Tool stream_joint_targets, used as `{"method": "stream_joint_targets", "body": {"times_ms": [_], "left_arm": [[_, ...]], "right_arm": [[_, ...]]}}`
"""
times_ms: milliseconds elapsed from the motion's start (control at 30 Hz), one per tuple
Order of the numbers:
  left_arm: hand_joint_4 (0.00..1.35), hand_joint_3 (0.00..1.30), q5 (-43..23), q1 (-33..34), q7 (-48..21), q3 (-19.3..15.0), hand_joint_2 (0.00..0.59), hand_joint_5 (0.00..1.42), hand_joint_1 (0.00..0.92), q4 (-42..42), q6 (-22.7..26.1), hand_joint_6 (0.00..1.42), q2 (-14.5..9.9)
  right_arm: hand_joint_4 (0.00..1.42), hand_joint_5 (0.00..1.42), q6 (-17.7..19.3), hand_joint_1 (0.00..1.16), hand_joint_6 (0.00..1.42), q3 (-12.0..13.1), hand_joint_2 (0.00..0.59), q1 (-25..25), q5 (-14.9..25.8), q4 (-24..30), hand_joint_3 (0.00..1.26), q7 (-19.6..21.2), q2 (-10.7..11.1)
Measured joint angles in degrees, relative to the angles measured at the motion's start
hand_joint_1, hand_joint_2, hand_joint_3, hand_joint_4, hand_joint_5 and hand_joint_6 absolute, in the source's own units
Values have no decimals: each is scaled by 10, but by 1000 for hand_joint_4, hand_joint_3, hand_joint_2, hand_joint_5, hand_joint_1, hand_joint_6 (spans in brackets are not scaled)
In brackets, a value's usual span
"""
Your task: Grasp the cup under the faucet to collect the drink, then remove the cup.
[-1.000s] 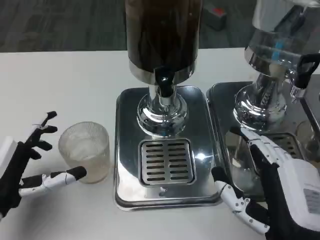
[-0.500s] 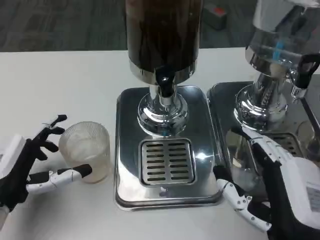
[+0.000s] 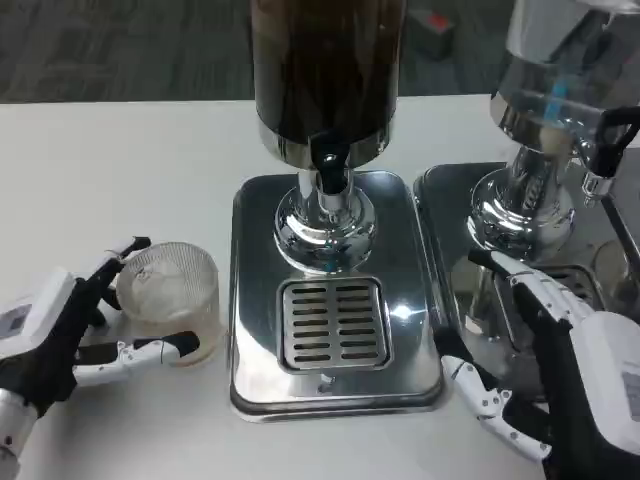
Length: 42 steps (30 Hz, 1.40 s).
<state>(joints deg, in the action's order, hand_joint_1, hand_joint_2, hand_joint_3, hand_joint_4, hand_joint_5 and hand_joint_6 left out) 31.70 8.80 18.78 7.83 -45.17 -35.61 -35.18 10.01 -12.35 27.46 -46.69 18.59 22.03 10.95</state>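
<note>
Left robot hand (image 3: pixel 50 335) is closing in around the clear ribbed plastic cup (image 3: pixel 170 300) beside the drink dispenser.
No writing is legible; small labels on the backs of both robot hands are showing, too blurred to read. The cup is translucent, ribbed and short, looking empty, and is standing on the white surface (image 3: pixel 120 170) toward its left front, just left of the shiny steel drip tray (image 3: pixel 255 300), not under the black faucet (image 3: pixel 328 165) of the dark-filled dispenser (image 3: pixel 325 70). The left robot hand's fingers are spread on either side of the cup; whether they are touching it is unclear. Since a second ago this hand has been advancing toward the cup. The right robot hand (image 3: pixel 560 380) is resting open near the front right edge, beside a second clear dispenser (image 3: pixel 560 90).
</note>
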Motion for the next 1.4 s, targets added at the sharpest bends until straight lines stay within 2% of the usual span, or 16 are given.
{"method": "stream_joint_targets", "body": {"times_ms": [400,500,667,867,1033,1400], "left_arm": [[383,236,9,6,17,6,28,591,299,18,34,812,18],[442,284,9,7,23,8,28,647,297,18,34,914,23],[616,424,9,7,52,9,41,818,308,17,26,1180,32],[700,506,17,7,91,15,54,903,314,15,13,1330,40],[742,535,24,7,109,19,58,967,332,8,9,1416,41],[886,669,29,6,158,22,58,1088,388,-3,7,1424,50]], "right_arm": [[234,235,0,378,281,0,328,6,8,2,263,0,-2],[236,236,0,379,282,0,328,8,8,2,263,0,-3],[247,236,0,380,294,0,328,11,8,2,263,0,-4],[247,246,0,395,305,0,320,13,8,4,285,0,-4],[247,247,0,397,306,0,320,15,7,11,291,0,-7],[259,247,0,399,308,0,319,21,7,11,294,0,-13]]}}
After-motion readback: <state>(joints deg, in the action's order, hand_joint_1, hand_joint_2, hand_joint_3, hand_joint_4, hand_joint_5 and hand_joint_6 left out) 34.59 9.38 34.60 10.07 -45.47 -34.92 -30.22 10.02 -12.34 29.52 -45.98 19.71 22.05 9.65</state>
